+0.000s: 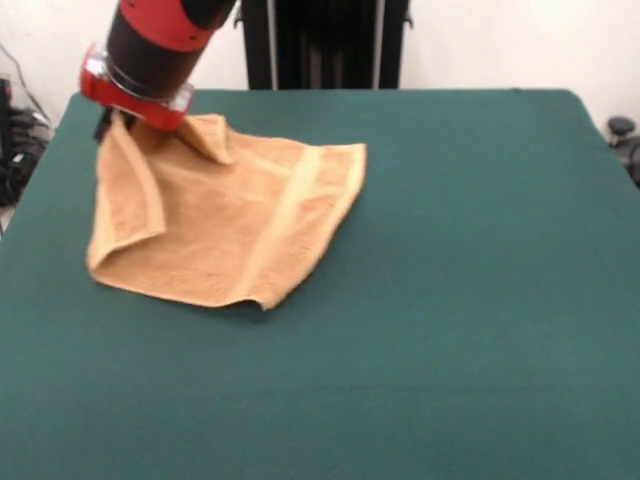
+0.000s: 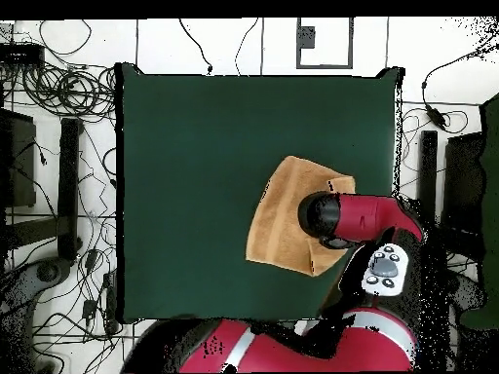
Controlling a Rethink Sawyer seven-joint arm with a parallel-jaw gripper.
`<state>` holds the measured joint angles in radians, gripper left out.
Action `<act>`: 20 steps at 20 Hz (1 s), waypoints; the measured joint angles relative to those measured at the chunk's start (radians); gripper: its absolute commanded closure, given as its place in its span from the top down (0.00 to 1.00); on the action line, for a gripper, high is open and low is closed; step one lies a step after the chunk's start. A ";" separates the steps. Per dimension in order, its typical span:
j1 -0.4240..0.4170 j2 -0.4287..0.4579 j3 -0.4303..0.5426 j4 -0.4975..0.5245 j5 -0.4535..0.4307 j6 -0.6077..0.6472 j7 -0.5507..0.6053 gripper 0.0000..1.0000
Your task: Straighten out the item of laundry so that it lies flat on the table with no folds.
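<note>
The item of laundry (image 1: 230, 230) is a tan-orange terry towel lying on the far left part of the green table (image 1: 480, 300). Its far left corner is pulled up into a peak under the red-ringed wrist, and my gripper (image 1: 140, 118) is shut on that corner. From the peak, the towel's left edge is folded over onto itself, and a paler woven band runs down the right half. In the overhead view the towel (image 2: 278, 224) spreads out from under the gripper (image 2: 317, 212) near the table's (image 2: 195, 166) right edge, and the arm hides the held corner.
The green cover stretches wide around the towel. Cables and dark stands (image 2: 68, 175) line the floor beside the table. The table's edge runs close beside the towel in the front view, at the left.
</note>
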<state>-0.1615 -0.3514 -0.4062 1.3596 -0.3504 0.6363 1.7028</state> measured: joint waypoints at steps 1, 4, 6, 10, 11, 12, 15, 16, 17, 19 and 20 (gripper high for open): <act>0.011 0.003 -0.018 0.000 -0.008 -0.021 0.001 0.00; 0.044 0.015 -0.070 -0.001 -0.027 -0.112 0.008 0.00; 0.058 0.025 -0.096 -0.001 -0.034 -0.199 0.011 0.00; 0.073 0.049 -0.136 -0.001 -0.035 -0.374 0.012 0.00; 0.077 0.059 -0.150 -0.001 -0.035 -0.430 0.012 0.00; 0.079 0.065 -0.159 -0.001 -0.035 -0.470 0.012 0.00; 0.083 0.079 -0.179 -0.001 -0.034 -0.549 0.012 0.00; 0.084 0.082 -0.185 -0.001 -0.034 -0.572 0.012 0.00; 0.084 0.084 -0.189 -0.001 -0.032 -0.580 0.012 0.00; 0.084 0.088 -0.192 -0.001 -0.030 -0.582 0.012 0.00; 0.083 0.091 -0.193 -0.001 -0.029 -0.582 0.012 0.00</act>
<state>-0.0782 -0.2602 -0.5996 1.3585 -0.3797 0.0539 1.7146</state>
